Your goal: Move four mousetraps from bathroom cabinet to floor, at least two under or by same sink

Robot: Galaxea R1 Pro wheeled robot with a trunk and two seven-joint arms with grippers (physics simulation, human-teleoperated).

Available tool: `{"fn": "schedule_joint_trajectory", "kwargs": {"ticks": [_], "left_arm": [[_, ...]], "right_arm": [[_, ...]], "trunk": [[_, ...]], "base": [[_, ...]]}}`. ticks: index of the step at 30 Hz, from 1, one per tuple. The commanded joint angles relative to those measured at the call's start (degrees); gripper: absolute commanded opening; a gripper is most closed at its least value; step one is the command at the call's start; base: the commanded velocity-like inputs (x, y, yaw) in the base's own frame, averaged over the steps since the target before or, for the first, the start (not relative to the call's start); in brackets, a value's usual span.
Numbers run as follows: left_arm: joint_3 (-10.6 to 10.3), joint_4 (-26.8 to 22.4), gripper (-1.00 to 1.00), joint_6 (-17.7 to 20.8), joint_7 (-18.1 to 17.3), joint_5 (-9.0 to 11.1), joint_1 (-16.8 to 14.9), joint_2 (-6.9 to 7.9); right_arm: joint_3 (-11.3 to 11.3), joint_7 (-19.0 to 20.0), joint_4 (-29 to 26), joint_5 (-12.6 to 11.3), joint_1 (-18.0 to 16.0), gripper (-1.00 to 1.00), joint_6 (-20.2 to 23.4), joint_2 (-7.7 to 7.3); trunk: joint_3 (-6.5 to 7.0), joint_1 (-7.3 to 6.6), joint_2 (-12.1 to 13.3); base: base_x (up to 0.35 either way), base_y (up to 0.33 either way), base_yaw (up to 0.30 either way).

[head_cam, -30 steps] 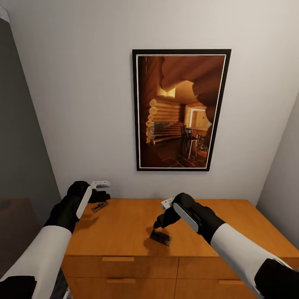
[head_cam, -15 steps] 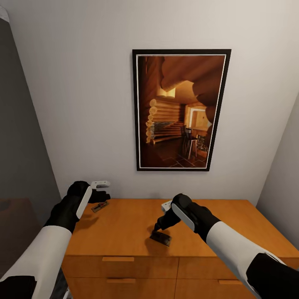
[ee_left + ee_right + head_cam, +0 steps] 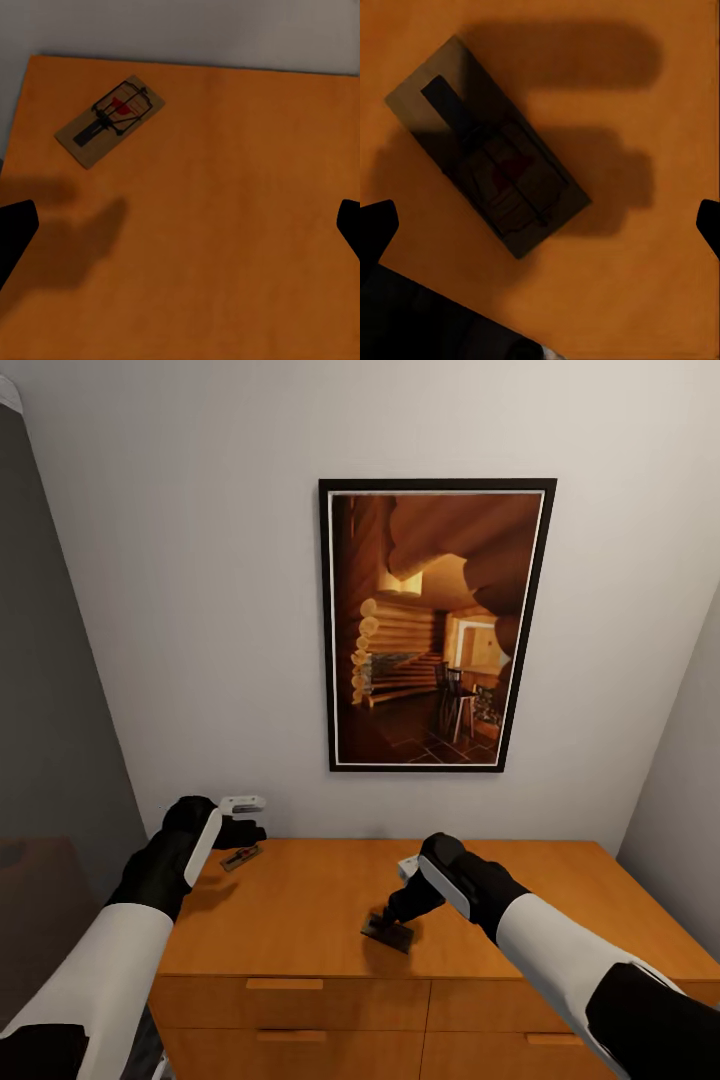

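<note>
Two mousetraps lie on top of the orange-brown cabinet (image 3: pixel 300 910). One mousetrap (image 3: pixel 240 857) (image 3: pixel 110 120) rests near the back left corner, just in front of and below my left gripper (image 3: pixel 246 832) (image 3: pixel 180 229), which hovers open above the top. The other mousetrap (image 3: pixel 388 934) (image 3: pixel 487 176) lies mid-top in shadow, directly under my right gripper (image 3: pixel 384 916) (image 3: pixel 540 225). That gripper is open and low over the trap, with its dark fingertips (image 3: pixel 376 229) wide apart on either side and nothing held. The bathroom floor and sink are out of view.
The cabinet stands against a white wall with a large framed picture (image 3: pixel 436 625) above it. Drawer fronts (image 3: pixel 290 1005) with groove handles face me below the top. A grey wall (image 3: pixel 50 710) closes the left side, another wall (image 3: pixel 680 760) the right.
My right gripper has dropped lower and slightly nearer, closing in on the middle mousetrap. The left arm and both traps have stayed put.
</note>
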Motion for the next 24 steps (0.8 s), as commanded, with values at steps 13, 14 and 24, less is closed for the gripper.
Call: {"fn": "schedule_joint_trajectory", "kwargs": {"ticks": [13, 14, 24], "left_arm": [[0.01, -0.07, 1.0, 0.2, 0.28, 0.5, -0.03, 0.03], [0.01, -0.07, 1.0, 0.2, 0.28, 0.5, -0.04, 0.03], [0.02, -0.07, 1.0, 0.28, 0.33, 0.5, -0.04, 0.03]], "right_arm": [[0.43, 0.43, 5.08, 1.46, -2.03, 1.0, 0.14, 3.18], [0.44, 0.44, 5.38, 1.81, -2.05, 1.0, 0.14, 3.44], [0.44, 1.37, 6.25, 3.87, -2.14, 1.0, 0.14, 4.79]], "trunk": [[-0.11, 0.03, -0.1], [-0.11, 0.03, -0.1], [-0.11, 0.03, -0.1]], "base": [[0.0, 0.0, 0.0], [0.0, 0.0, 0.0], [0.0, 0.0, 0.0]]}}
